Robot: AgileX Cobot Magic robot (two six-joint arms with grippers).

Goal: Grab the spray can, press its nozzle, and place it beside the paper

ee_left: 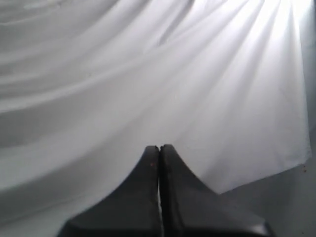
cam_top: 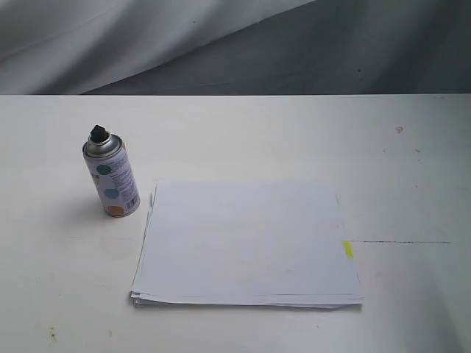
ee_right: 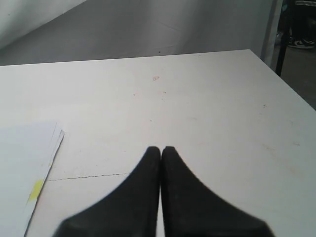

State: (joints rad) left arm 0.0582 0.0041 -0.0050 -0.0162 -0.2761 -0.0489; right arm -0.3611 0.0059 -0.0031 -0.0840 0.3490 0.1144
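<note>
The spray can (cam_top: 112,176) stands upright on the white table, just left of the paper's far left corner; its black nozzle (cam_top: 98,134) tops the silver dome. The paper (cam_top: 246,245) lies flat mid-table, a yellow tab (cam_top: 348,249) on its right edge; the right wrist view shows that edge of the paper (ee_right: 22,173) and the tab (ee_right: 35,190). Neither gripper appears in the exterior view. My left gripper (ee_left: 159,148) is shut and empty, facing white cloth. My right gripper (ee_right: 161,149) is shut and empty above bare table to the right of the paper.
A grey and white cloth backdrop (cam_top: 221,44) hangs behind the table's far edge. A thin dark line (cam_top: 401,242) marks the tabletop to the right of the paper. The table's right edge (ee_right: 286,81) shows in the right wrist view, with floor beyond.
</note>
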